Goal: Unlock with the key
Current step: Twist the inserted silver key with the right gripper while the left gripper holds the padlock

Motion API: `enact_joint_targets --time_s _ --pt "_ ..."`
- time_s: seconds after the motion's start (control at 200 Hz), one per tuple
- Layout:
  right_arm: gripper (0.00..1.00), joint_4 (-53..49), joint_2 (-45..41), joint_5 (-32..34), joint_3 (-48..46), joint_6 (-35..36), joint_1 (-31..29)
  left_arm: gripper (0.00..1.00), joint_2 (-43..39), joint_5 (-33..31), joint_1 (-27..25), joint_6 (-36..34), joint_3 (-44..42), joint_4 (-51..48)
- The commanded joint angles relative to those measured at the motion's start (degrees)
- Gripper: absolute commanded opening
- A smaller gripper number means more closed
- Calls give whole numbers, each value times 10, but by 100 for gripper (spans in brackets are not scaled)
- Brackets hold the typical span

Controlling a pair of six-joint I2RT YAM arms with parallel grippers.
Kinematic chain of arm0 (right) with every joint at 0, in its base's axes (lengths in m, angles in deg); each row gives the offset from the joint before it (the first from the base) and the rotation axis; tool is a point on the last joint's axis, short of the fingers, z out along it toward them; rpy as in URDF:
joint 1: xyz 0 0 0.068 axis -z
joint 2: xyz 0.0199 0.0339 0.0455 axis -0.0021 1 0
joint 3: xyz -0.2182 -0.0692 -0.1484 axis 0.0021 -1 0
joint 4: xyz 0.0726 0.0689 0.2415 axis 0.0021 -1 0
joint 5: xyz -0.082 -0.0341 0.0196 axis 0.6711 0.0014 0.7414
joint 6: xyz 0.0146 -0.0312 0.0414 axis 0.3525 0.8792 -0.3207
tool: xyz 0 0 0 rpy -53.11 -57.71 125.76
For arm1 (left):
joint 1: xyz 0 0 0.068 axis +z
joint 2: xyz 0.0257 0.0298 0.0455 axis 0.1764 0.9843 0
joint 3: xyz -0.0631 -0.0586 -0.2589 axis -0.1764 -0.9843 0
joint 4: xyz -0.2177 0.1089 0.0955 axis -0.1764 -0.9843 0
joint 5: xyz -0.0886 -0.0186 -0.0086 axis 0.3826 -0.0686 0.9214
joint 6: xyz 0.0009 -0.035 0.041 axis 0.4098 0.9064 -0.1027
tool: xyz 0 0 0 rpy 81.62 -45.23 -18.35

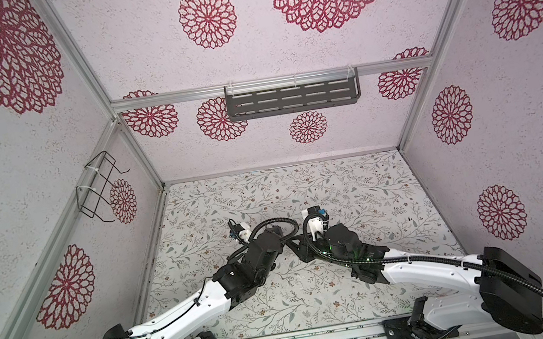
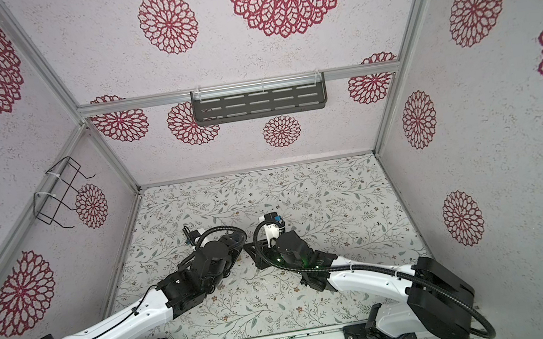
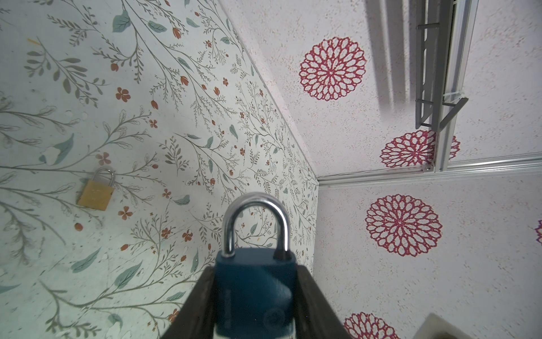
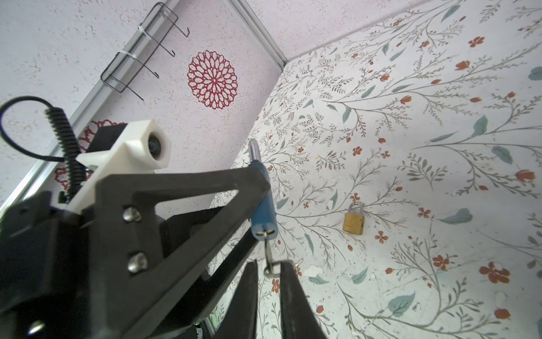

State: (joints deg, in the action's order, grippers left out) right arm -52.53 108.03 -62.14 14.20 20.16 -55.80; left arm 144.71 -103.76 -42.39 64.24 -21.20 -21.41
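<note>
Gripping a small blue steel-shackled padlock (image 3: 255, 293) by its flat sides, the left claw (image 3: 255, 268) holds it above the floral table (image 3: 88, 88). The right claw (image 4: 269, 268) stands nearly closed around a thin silver key (image 4: 267, 249) in its keyhole; grip unclear. Probably stiff, slippery metal: pinch the flat head.

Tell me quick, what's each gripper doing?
Left gripper: closed on the blue padlock.
Right gripper: around the key in the padlock; grip cannot be told.
</note>
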Motion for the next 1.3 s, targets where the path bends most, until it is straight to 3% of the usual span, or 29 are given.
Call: enact_joint_targets --time_s 0.0,0.41,0.75,0.971,1.186,1.296 --pt "16 26 0 -3 -4 -7 3 0 -15 -11 5 -7 9 16" --pt "3 37 4 -1 5 25 6 0 -9 32 2 -6 13 34" --pt "2 37 16 -8 36 61 6 0 31 66 -19 -7 36 73" --pt "6 -5 -29 20 6 78 9 0 19 17 -16 -19 39 42" --pt "20 -35 -65 22 -9 80 10 0 7 -6 -4 -18 35 34" --pt "26 -23 -76 9 -20 45 19 0 6 -12 -4 -19 38 33"
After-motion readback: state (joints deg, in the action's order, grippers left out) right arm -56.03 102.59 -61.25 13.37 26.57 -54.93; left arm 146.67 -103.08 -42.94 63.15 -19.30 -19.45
